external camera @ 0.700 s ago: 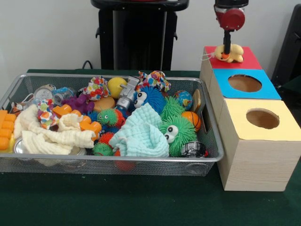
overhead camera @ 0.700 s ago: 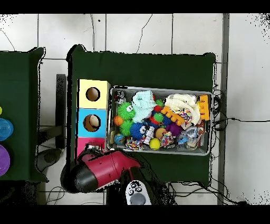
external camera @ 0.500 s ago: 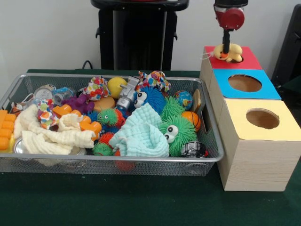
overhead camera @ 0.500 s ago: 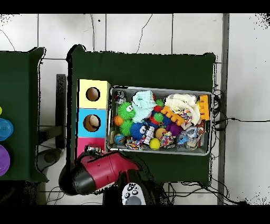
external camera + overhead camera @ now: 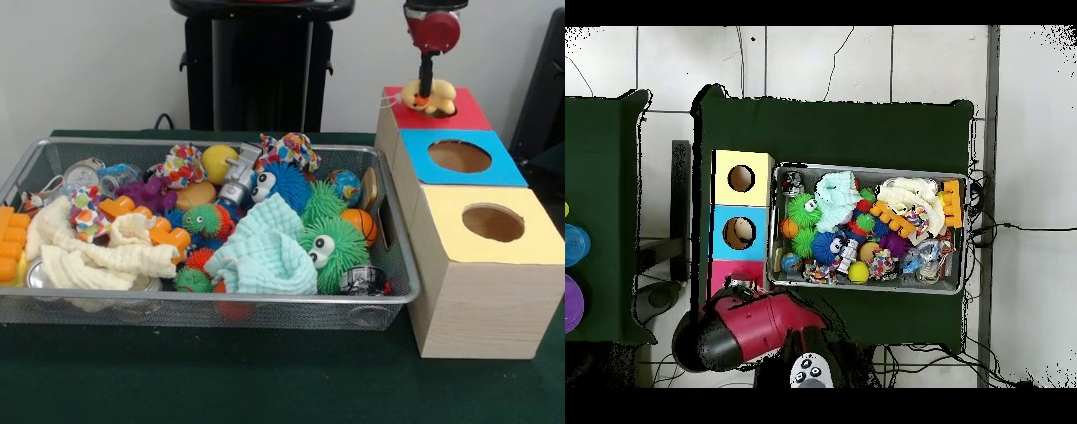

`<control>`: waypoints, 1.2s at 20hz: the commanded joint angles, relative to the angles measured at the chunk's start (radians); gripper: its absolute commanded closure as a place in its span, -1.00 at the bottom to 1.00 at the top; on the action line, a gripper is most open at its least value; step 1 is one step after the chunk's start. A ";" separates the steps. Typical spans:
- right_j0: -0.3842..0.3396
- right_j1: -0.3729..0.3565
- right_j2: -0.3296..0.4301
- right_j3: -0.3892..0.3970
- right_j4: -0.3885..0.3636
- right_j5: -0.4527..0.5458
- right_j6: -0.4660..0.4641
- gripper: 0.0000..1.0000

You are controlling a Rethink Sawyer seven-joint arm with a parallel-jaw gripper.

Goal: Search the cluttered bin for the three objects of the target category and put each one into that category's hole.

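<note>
My gripper [image 5: 426, 94] hangs over the red panel [image 5: 468, 115] of the far wooden box, its thin black fingers shut on a pale yellow toy figure [image 5: 442, 92] with orange parts. The figure sits at or just above the red panel's hole, which it hides. The wire mesh bin [image 5: 221, 299] lies to the left, full of toys. In it an orange-brown lumpy figure [image 5: 196, 194] lies near the back middle, and a tan piece [image 5: 368, 187] stands at the right wall. In the overhead view the red arm [image 5: 755, 325] covers most of the red panel [image 5: 725, 272].
The blue-panelled hole [image 5: 459, 156] and the yellow-panelled hole [image 5: 493, 223] sit nearer on the same row of boxes. The bin holds green and blue fuzzy balls [image 5: 331, 247], a pale blue cloth [image 5: 265, 252], a cream cloth [image 5: 106, 256], orange blocks [image 5: 11, 240] and a yellow ball [image 5: 218, 161].
My gripper and the yellow figure have shifted slightly in the front view. In the overhead view the arm has drawn back toward the base.
</note>
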 commanded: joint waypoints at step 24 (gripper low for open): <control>0.076 0.135 -0.119 -0.058 0.091 -0.054 0.280 1.00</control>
